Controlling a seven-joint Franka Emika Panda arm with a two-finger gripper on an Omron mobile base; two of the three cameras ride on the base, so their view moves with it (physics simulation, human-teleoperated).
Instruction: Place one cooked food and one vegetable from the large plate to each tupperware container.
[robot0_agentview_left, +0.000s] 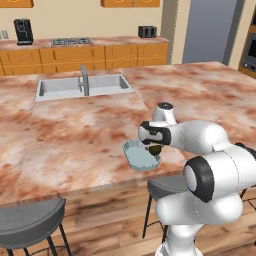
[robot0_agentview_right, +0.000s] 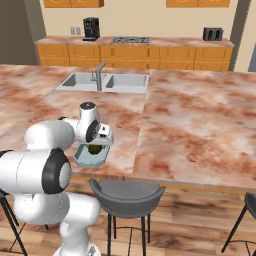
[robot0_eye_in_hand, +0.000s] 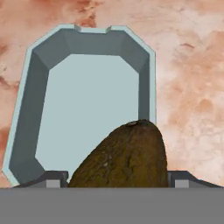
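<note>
Item: avocado-like food piece (robot0_eye_in_hand: 124, 155), brown-green, rough-skinned, oval; pinched between the two fingers of the gripper (robot0_eye_in_hand: 117, 177), which stands partly spread around it. Location: above the near end of the tupperware container (robot0_eye_in_hand: 26, 109), which sits on the marble counter (robot0_agentview_left: 75, 135) near its front edge, beside the sink (robot0_agentview_left: 82, 86) side of the island; tub interior bare. Orientation: the piece's long axis runs along the gripper's line, its narrow end aimed down toward the tub floor; the tub's long axis runs away from the hand. Hazard, judged: release this close to the rim could clip the wall and roll the rounded piece onto the counter.
</note>
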